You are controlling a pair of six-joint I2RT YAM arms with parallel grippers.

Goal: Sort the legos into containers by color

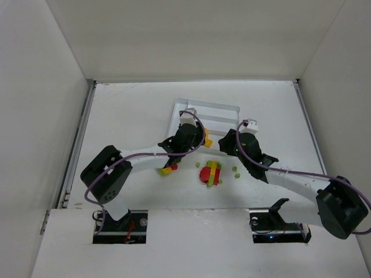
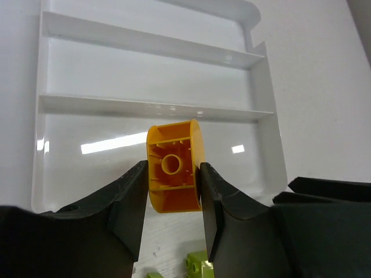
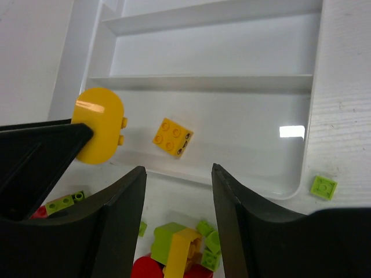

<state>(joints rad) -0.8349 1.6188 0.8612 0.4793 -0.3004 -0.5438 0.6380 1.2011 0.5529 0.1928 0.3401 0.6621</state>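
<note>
My left gripper (image 2: 172,174) is shut on a yellow-orange curved brick (image 2: 174,165) and holds it over the near edge of the white tray (image 2: 264,75). From above, this gripper (image 1: 200,139) is at the tray's (image 1: 217,113) near side. My right gripper (image 3: 178,171) is open and empty, just short of the tray's near wall (image 3: 313,116). A yellow-orange four-stud brick (image 3: 173,137) lies in the nearest slot. The held brick (image 3: 99,124) shows at the left of the right wrist view. A clump of red, lime green and yellow bricks (image 1: 211,173) lies below my right gripper (image 1: 224,146).
A red and yellow brick (image 1: 168,169) lies by the left arm. Small green pieces (image 1: 235,169) lie right of the clump, and one flat green piece (image 3: 323,187) lies by the tray's near right corner. The two far slots look empty.
</note>
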